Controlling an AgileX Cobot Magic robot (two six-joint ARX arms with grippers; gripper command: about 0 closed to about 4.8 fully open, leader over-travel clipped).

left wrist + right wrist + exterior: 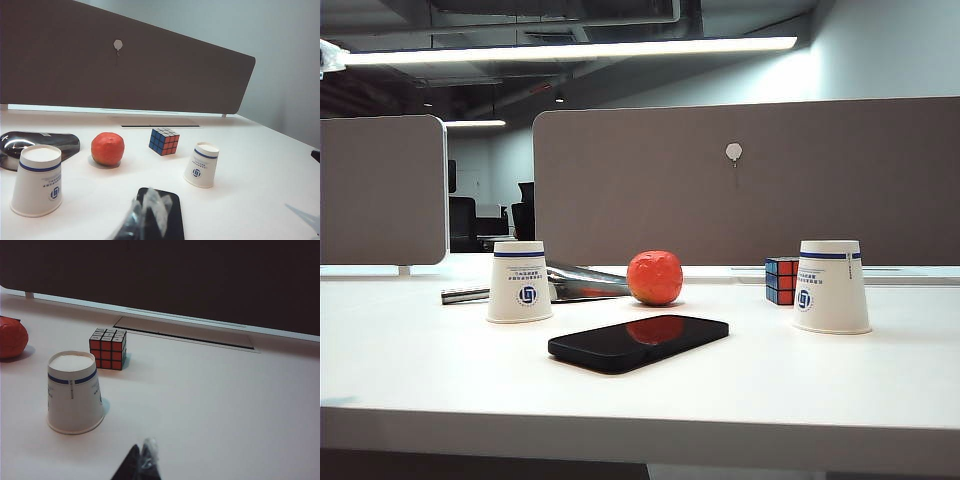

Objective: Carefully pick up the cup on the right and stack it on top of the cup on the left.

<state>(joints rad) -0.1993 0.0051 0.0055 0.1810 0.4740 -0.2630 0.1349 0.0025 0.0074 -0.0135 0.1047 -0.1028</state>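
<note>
Two white paper cups with a blue band stand upside down on the white table. The left cup (519, 283) (37, 180) is beside a silvery pouch. The right cup (831, 287) (202, 165) (73, 392) is next to a Rubik's cube. Neither gripper shows in the exterior view. In the left wrist view my left gripper (146, 214) hangs above the black phone, its taped tips together and holding nothing. In the right wrist view my right gripper (144, 456) is shut and empty, well short of the right cup and off to its side.
A red fruit (654, 277) (107, 148) lies between the cups, with a black phone (638, 341) (170, 220) in front of it. The Rubik's cube (781, 280) (108, 349) sits just behind the right cup. A silvery pouch (582, 283) lies behind the left cup. Grey partitions (740, 180) close the far edge.
</note>
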